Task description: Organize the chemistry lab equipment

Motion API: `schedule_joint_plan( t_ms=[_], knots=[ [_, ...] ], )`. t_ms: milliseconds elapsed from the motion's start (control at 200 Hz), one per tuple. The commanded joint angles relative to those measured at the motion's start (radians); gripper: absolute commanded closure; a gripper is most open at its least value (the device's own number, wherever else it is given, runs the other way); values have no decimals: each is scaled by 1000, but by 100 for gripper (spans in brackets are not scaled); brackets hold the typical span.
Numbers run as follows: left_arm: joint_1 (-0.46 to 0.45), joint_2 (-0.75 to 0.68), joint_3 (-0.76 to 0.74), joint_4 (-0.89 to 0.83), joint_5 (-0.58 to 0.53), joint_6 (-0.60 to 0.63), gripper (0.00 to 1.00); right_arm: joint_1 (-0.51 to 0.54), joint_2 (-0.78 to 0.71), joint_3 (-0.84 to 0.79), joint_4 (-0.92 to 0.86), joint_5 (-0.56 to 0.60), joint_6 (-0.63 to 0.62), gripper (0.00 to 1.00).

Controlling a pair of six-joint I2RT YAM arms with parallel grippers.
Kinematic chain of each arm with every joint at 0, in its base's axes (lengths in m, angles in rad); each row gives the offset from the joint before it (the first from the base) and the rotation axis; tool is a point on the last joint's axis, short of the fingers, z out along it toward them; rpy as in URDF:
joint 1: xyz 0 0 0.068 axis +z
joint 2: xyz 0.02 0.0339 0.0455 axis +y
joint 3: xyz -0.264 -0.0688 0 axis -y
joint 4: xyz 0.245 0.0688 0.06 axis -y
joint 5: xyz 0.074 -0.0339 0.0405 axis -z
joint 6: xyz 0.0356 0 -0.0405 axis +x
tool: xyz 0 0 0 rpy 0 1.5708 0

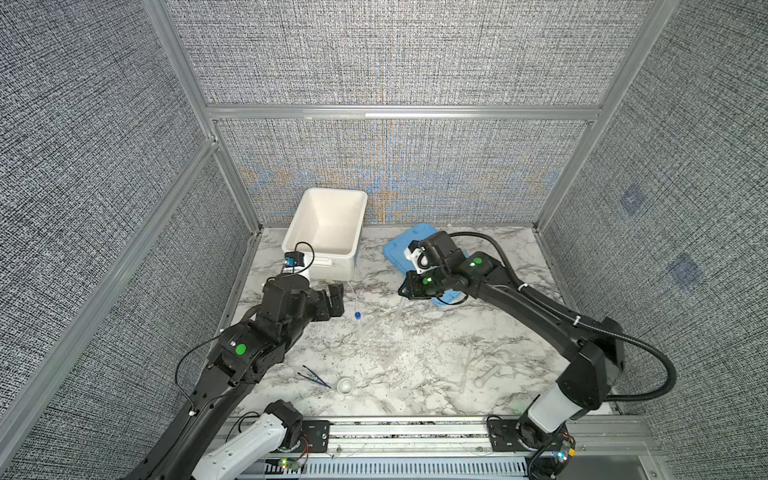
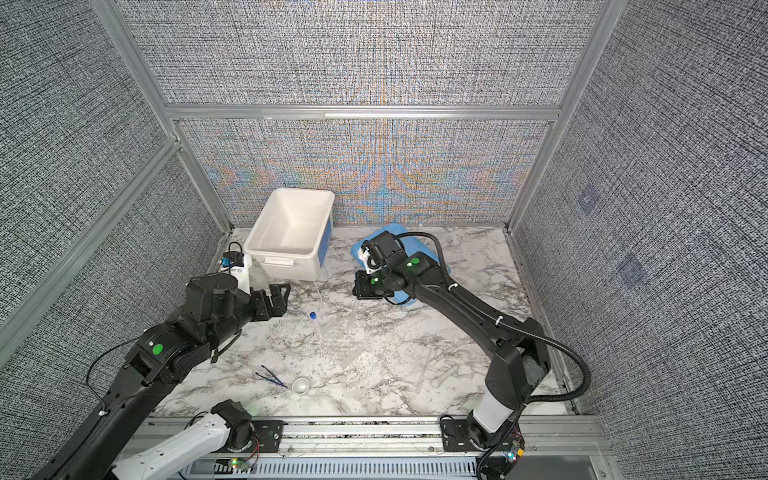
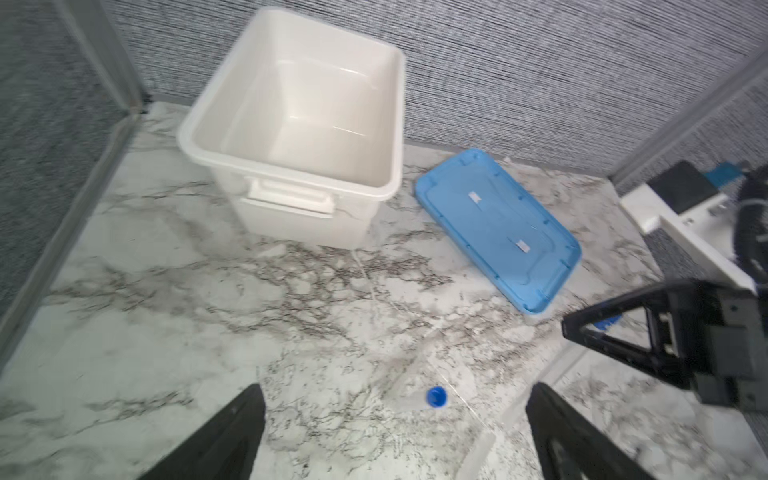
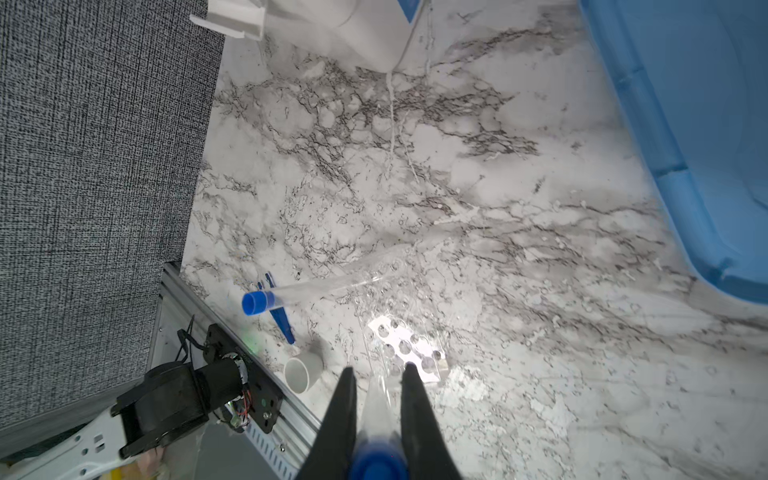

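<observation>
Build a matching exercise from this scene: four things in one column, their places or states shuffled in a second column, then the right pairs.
Things:
1. white tub
2. blue lid
3. tweezers
4. right gripper

Places or states:
A. shut on a blue-capped tube
B. flat on the table, right of the tub in both top views
C. beside the small round dish
D. empty, open side up

Pairs: 1-D, 2-B, 3-C, 4-A
</observation>
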Motion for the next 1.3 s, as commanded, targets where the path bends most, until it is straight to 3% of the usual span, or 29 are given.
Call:
schedule_joint_plan(
  t_ms=[0,95,320,500,865,1296],
  knots=[
    [114,16,-12,-80,17,1,1,29,50,53,38,66,-53,86],
    [252,34,-50,-88,123,-36,1,58,99,103,35,113,-82,87],
    [476,110,-154,-66,386,-136,1,131,144,128,76,283,-170,86],
    [564,120,-185,-54,455,-161,1,148,165,104,134,283,-182,87],
    [603,130,-221,-21,454,-203,1,180,204,90,222,268,-196,87],
    [604,105,-213,-34,439,-177,1,207,228,56,233,329,-235,86]
  ],
)
